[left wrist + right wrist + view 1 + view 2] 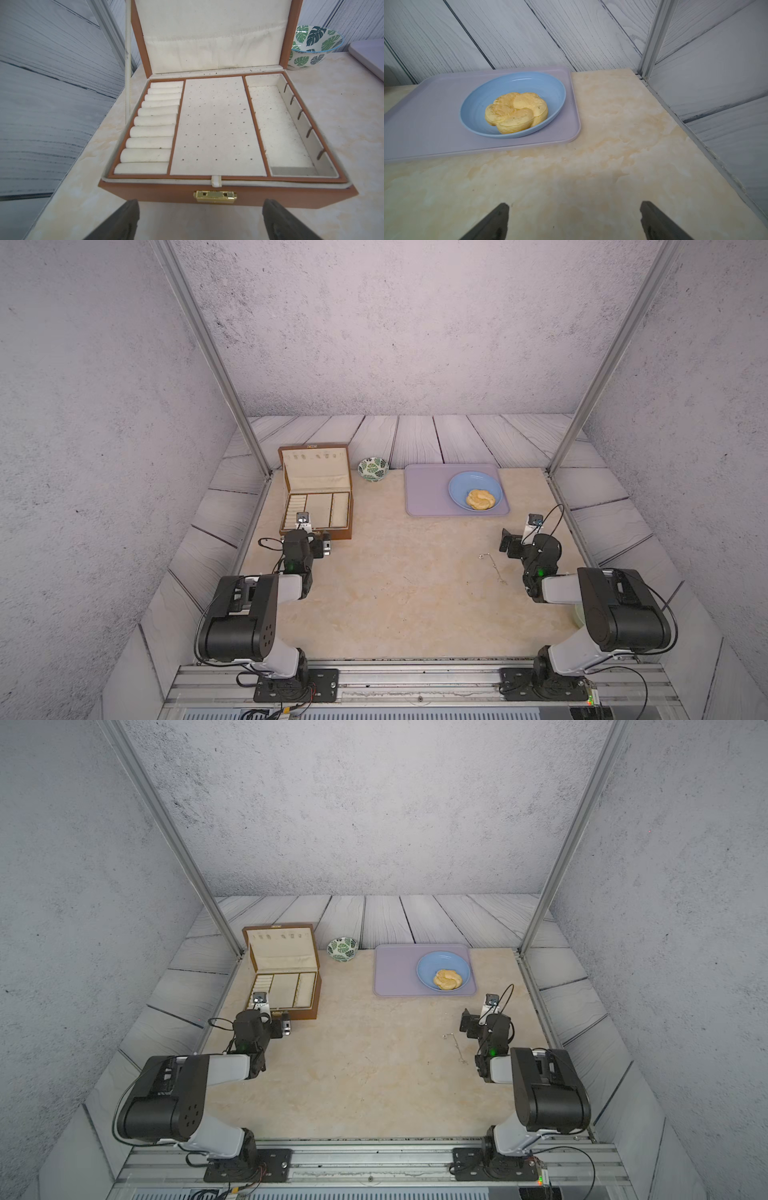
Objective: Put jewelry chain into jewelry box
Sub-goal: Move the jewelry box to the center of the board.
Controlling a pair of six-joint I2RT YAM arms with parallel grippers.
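– Black fingers on your left gripper (200,208): how do they stand?

– Spread wide, with nothing between them. They hang just short of the brass clasp (215,196) on the front wall of the jewelry box (158,194), not touching it.

– And the box itself?

– Brown, lid raised upright, cream lining. You have ring rolls in one outer compartment, a flat dotted pad in the middle one and a deeper bin in the other outer one.

– Your right gripper (575,207)?

– Just as wide apart, and it holds nothing. It hangs over bare beige marbled tabletop (612,145).

– Where is the jewelry chain (495,566) (456,1048)?

– In both top views it lies loose on the tabletop, near your right gripper on the side toward the table's middle. Its ring end points to the far side. It is well apart from the box, which sits across the table by your left arm.

– Farther out?

– Ahead of your right gripper you have a lilac tray (425,124). It carries a blue plate (477,99) with a knotted bread roll (517,113). A leaf-patterned bowl (373,469) stands between the box lid and the tray.
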